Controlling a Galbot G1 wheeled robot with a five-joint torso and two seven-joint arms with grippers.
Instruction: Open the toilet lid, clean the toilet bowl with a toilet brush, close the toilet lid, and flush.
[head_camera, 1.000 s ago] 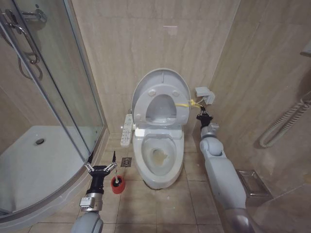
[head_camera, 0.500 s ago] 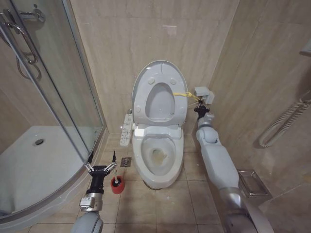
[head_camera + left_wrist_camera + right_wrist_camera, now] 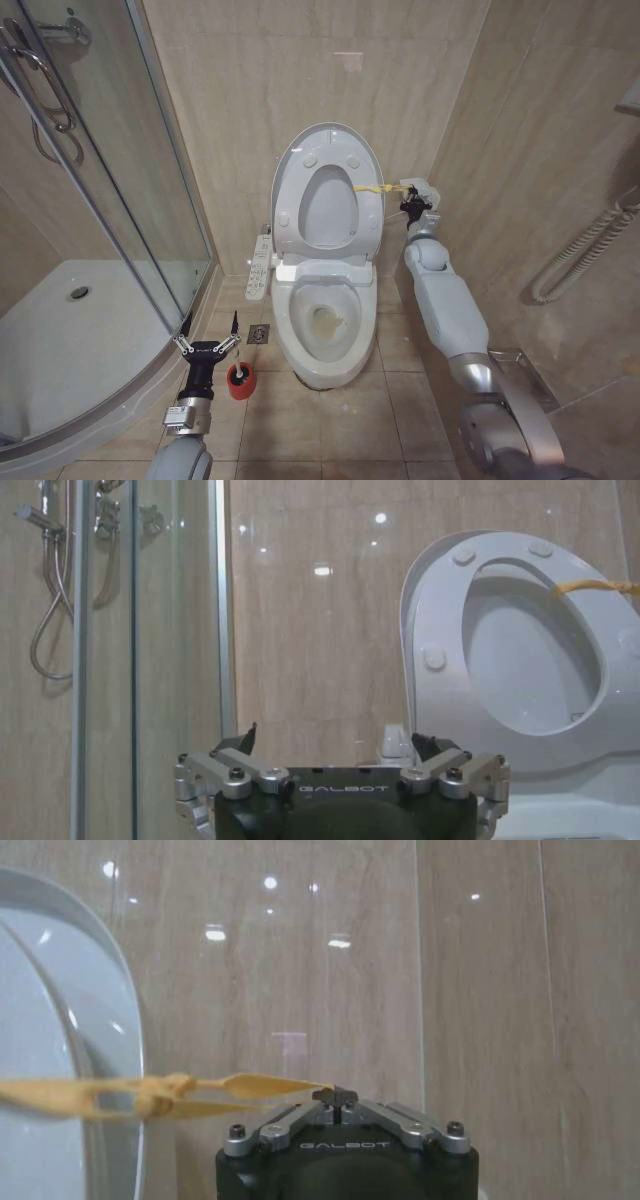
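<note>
right gripper (image 3: 407,207) pinching yellow strap (image 3: 372,187) — toilet lid (image 3: 328,190) upright

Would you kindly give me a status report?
Right claw shut on yellow strap. Toilet lid upright. Left claw open beside toilet brush. Nothing in the way.

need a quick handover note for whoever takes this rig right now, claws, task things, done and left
Right claw: shut on the yellow strap, up beside the toilet lid.
Left claw: open, low by the shower, holding nothing.
Toilet lid: raised upright against the wall, seat ring up with it.
Toilet bowl: exposed, stained inside.
Toilet brush: in its red holder on the floor beside the left claw.
Done: lid open. Left: brush the bowl, close lid, flush.
</note>
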